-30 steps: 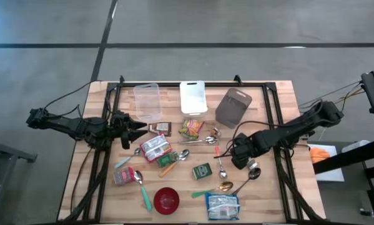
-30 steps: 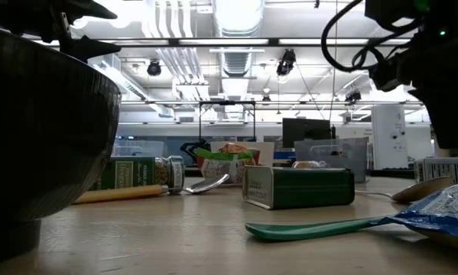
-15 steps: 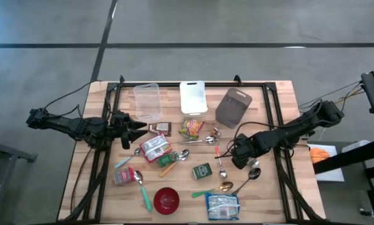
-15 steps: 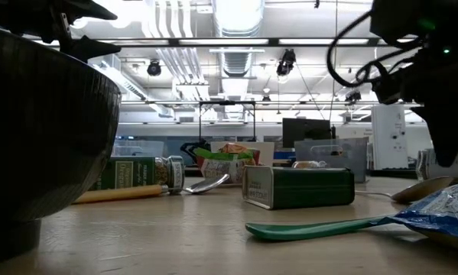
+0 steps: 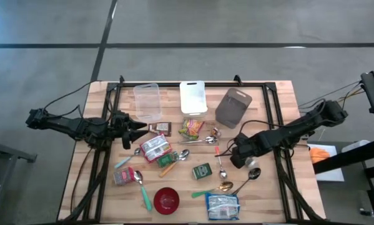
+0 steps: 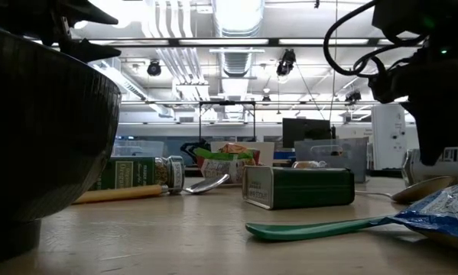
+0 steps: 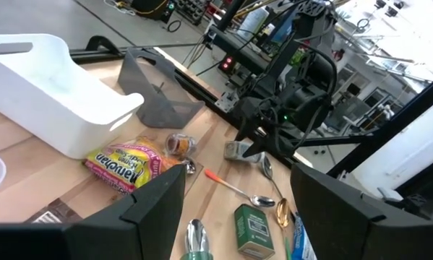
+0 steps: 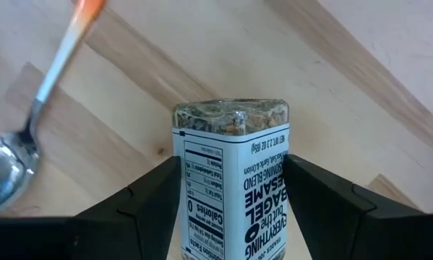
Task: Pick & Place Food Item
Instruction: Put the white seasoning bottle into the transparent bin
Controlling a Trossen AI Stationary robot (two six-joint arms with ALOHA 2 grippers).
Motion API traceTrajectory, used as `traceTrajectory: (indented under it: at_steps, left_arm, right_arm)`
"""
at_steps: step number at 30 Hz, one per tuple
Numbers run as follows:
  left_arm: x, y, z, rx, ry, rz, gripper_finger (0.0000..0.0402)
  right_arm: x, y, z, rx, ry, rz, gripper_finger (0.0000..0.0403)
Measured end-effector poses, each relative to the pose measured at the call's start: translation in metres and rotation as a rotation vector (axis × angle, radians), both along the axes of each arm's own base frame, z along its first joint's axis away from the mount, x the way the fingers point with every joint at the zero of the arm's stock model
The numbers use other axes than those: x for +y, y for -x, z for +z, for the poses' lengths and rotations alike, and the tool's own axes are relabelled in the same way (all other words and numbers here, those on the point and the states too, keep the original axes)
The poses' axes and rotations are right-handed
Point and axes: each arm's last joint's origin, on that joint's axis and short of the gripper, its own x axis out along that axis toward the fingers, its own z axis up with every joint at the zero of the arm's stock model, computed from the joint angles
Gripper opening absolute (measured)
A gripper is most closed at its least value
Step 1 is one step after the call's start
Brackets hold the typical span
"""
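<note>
Seasoning jar sits clamped between the right gripper's two dark fingers, its nutrition label facing the wrist camera and its speckled contents showing at the far end; the wooden table lies beneath it, and an orange-handled spoon lies on the boards near the jar. From above, the right gripper hangs over the right-centre of the table, just beside that spoon and above a cluster of other spoons.

Nearest the front edge lie a blue-and-white food packet and a red bowl, with a green spoon just left of the bowl. Farther in rest a green tin, a silvery pouch and a yellow snack bag.

At the left, the left gripper waits above the boards with its fingers spread and nothing between them.

Along the far edge stand a clear tub, a white bin and a grey container.
</note>
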Motion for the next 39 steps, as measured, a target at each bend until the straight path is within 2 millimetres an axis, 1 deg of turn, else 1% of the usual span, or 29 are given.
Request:
traceTrajectory:
  at_steps: [4, 10, 16, 21, 26, 30, 39]
  left_arm:
    - [0.000, 0.000, 0.000, 0.000, 0.000, 0.004, 0.0254]
    - [0.001, 0.000, 0.000, 0.000, 0.000, 0.005, 0.0254]
    - [0.001, 0.000, 0.000, -0.001, 0.007, 0.006, 0.0254]
    - [0.001, 0.000, 0.000, -0.001, 0.007, 0.008, 0.0254]
    - [0.002, 0.000, 0.000, -0.001, 0.007, 0.014, 0.0254]
    - [0.002, 0.000, 0.000, -0.001, 0.007, 0.014, 0.0254]
    - [0.002, 0.000, 0.000, -0.001, 0.007, 0.015, 0.0254]
  right_arm:
    - [0.000, 0.000, 0.000, -0.007, 0.013, -0.028, 0.0233]
    - [0.000, -0.001, 0.001, -0.008, 0.012, -0.006, 0.0233]
    - [0.001, -0.005, 0.012, -0.054, 0.011, -0.014, 0.0233]
    - [0.002, -0.012, 0.022, -0.101, 0.025, 0.042, 0.0233]
    - [0.002, -0.013, 0.022, -0.102, 0.045, 0.102, 0.0233]
    - [0.003, -0.014, 0.021, -0.099, 0.016, 0.072, 0.0233]
    - [0.005, -0.018, 0.023, -0.136, -0.040, 0.081, 0.0233]
